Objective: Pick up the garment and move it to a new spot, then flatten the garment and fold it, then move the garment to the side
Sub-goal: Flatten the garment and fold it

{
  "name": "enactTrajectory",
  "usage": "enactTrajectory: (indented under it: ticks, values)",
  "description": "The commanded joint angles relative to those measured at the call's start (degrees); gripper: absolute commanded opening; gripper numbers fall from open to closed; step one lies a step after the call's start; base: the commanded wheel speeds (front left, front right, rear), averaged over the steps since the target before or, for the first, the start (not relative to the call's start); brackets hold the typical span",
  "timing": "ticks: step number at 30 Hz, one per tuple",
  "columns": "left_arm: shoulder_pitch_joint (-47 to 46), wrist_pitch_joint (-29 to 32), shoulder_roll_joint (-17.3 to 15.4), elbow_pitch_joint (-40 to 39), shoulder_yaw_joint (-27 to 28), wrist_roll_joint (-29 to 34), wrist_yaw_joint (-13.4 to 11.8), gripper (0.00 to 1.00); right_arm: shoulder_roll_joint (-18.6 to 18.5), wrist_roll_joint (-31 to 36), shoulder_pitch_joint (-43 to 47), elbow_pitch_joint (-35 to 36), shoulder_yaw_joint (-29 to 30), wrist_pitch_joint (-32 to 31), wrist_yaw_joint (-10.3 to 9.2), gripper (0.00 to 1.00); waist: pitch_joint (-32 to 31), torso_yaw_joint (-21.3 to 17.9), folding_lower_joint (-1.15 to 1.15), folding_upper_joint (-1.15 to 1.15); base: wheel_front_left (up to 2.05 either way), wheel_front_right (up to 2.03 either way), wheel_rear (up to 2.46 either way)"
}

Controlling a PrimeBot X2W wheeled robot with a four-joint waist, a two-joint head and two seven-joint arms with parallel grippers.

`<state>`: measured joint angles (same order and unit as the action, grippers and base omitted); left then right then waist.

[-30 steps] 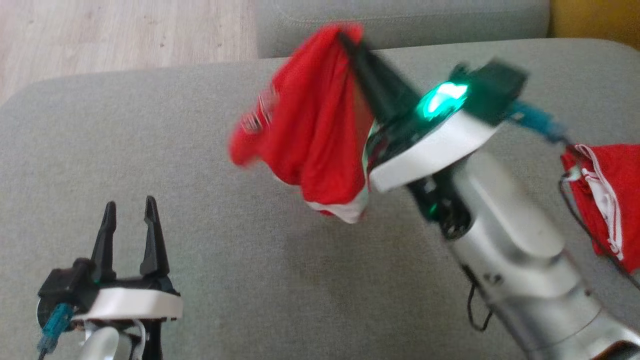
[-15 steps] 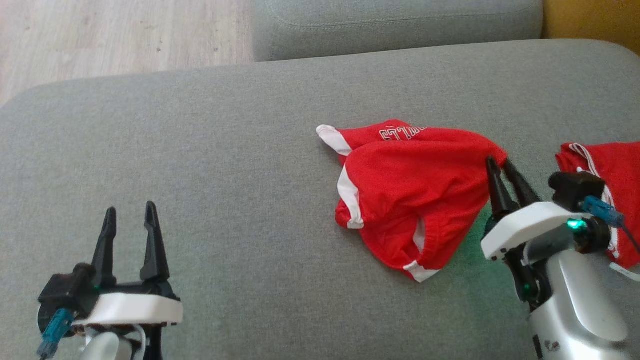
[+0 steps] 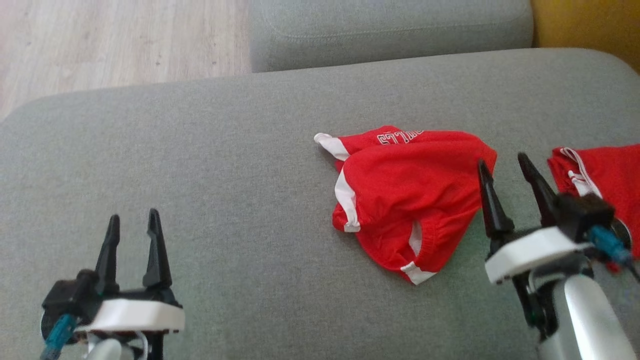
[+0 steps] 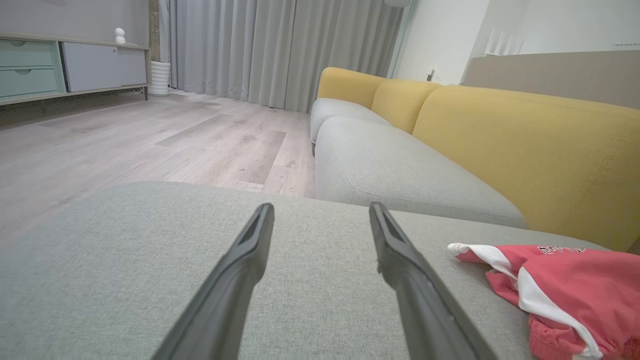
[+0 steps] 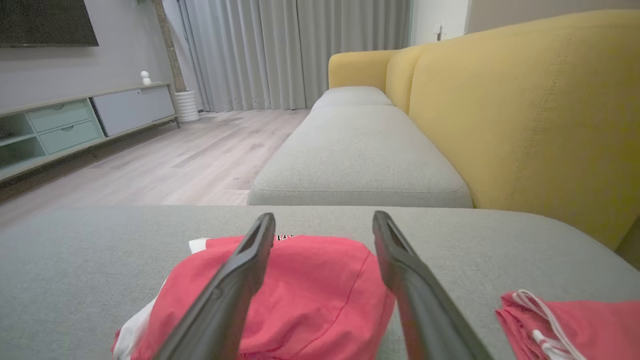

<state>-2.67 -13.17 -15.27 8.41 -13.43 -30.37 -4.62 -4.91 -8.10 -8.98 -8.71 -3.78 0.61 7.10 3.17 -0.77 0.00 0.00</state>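
One red garment (image 3: pixel 410 200) lies in a crumpled heap on the grey sofa seat (image 3: pixel 200 165), right of the middle in the head view. White trim shows at its left edge and near corner, and lettering runs along its far edge. A second ago it hung in the air from the right claw. Half a second ago it was already down on the seat, with the fingers pinched together at its right edge. Now the right claw (image 3: pixel 502 161) has let go: its fingers stand apart and empty at that same edge, though whether a tip brushes the cloth I cannot tell.

The move to a new spot looks done, so flattening comes next. The cloth is doubled over itself, so it will likely need pulling out by the corners.

The left claw (image 3: pixel 134 217) is also spread and empty, well apart from the garment over bare seat. A second red piece (image 3: pixel 600 175) with a white drawstring lies just right of the right claw, close enough to snag by mistake. Beyond the seat are another grey cushion (image 3: pixel 390 25) and wooden floor (image 3: pixel 100 40).
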Motion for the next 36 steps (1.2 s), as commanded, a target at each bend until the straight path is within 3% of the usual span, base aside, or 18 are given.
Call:
enactTrajectory:
  ticks: [1,6,9,15,20,30,36]
  values:
    - [-0.70,-0.38,-1.10,-1.35,1.78,-0.62,-0.18,1.00,-0.88,1.19,0.64,3.39,-1.06,0.62,0.39,1.00,-0.55,-0.06,0.00,0.00,0.00,0.00,0.00]
    - [0.18,-0.46,-1.27,-1.43,1.34,-0.52,-0.10,1.00,0.01,2.04,5.12,6.25,-0.61,-1.07,0.39,1.00,-1.28,-0.45,0.00,0.00,0.00,0.00,0.00]
    - [-0.49,0.86,-0.91,-2.24,-2.18,0.78,1.55,1.00,0.48,1.46,6.01,7.86,-0.85,-1.88,0.39,1.00,-0.97,-0.87,0.00,0.00,0.00,0.00,0.00]
    - [-6.28,5.91,3.79,-0.79,-14.53,3.53,8.38,1.00,0.75,1.12,5.38,9.66,-1.04,-2.50,0.39,1.00,1.44,-1.73,0.00,0.00,0.00,0.00,0.00]
    - [-13.31,8.55,8.34,6.34,-25.73,5.34,11.56,1.00,0.93,0.95,4.28,10.33,-1.72,-2.65,0.39,1.00,4.45,-3.31,0.00,0.00,0.00,0.00,0.00]
    - [-25.02,8.05,10.15,16.21,-42.75,-0.27,12.09,1.00,1.32,0.28,1.55,9.74,-2.58,-1.53,0.39,1.00,8.94,-7.65,0.00,0.00,0.00,0.00,0.00]
    - [-30.27,8.05,10.22,22.80,-48.12,-4.29,12.10,1.00,1.60,-0.16,0.84,8.82,-2.69,-0.64,0.39,1.00,10.14,-9.90,0.00,0.00,0.00,0.00,0.00]
